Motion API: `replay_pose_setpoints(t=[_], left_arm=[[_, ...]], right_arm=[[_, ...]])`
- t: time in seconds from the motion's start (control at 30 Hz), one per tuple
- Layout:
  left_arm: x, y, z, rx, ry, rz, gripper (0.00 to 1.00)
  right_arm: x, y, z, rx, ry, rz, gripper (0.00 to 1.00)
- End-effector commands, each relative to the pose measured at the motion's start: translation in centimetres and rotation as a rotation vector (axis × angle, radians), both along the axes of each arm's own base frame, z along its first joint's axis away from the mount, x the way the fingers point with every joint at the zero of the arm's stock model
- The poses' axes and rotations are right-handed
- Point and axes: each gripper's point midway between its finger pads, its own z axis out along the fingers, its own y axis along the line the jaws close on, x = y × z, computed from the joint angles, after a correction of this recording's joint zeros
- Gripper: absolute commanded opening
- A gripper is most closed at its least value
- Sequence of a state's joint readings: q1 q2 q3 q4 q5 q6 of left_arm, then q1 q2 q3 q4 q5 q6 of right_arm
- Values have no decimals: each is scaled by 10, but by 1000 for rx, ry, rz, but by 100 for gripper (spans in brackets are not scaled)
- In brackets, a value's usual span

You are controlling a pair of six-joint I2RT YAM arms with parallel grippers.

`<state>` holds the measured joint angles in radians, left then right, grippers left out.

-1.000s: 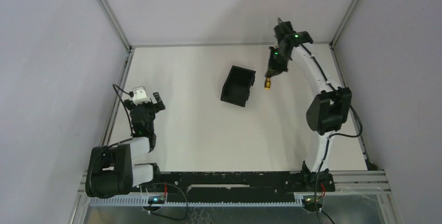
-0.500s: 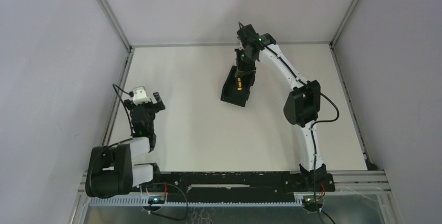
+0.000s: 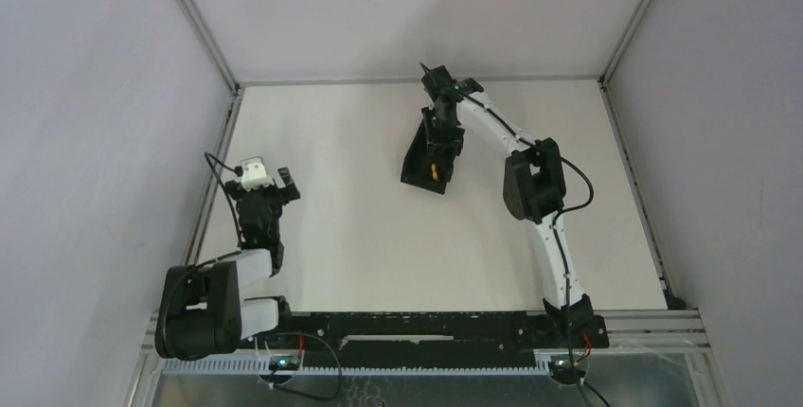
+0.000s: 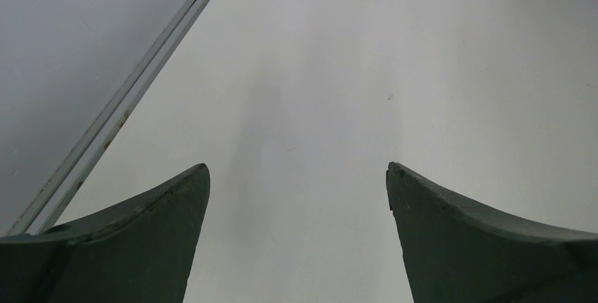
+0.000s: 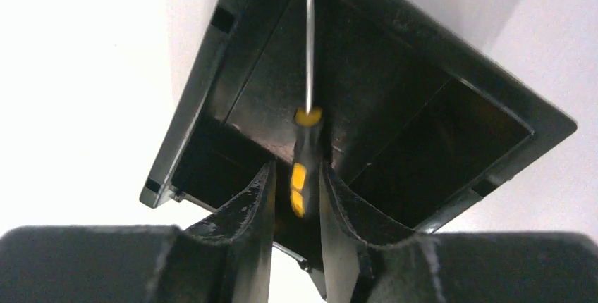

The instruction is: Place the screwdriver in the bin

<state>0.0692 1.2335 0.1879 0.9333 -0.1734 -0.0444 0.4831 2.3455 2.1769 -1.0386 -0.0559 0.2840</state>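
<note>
The black bin (image 3: 414,159) lies on the white table at the far middle; in the right wrist view its rim (image 5: 189,99) and dark inside fill the frame. The screwdriver (image 5: 303,158), yellow-and-black handle and thin shaft, is inside the bin, blurred, between my right gripper's (image 5: 297,168) fingers with a gap on its left side. From above its yellow handle (image 3: 432,172) shows low in the bin, below my right gripper (image 3: 441,137). The jaws stand slightly apart. My left gripper (image 3: 261,187) is open and empty at the left, over bare table (image 4: 297,169).
A metal frame rail (image 4: 127,99) runs along the table's left edge beside my left gripper. Grey walls close the table in on three sides. The right arm (image 3: 530,180) arches from the near right to the bin.
My right gripper carried the screwdriver left from beside the bin to over it. The yellow handle now sits lower in the bin, and the jaws have parted.
</note>
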Motion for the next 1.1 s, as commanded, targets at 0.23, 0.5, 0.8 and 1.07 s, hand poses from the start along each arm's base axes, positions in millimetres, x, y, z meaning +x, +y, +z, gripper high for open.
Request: replay_pose_setpoints(t=[0.23,0.5,0.8,1.07], left_arm=[[12,1,27,21,-74,-1,100],[12,1,26,20,-74,0,100],[12,1,26,20,-73,0,100],[12,1,26,21,-73,-1,100]], right_arm=[[15,5,78,53,-213,9,38],[-20,-18,171,139,-439,36,99],[-73,-75,182,180,-670,-21,100],[-116,-115,136,180,-727,-113,100]])
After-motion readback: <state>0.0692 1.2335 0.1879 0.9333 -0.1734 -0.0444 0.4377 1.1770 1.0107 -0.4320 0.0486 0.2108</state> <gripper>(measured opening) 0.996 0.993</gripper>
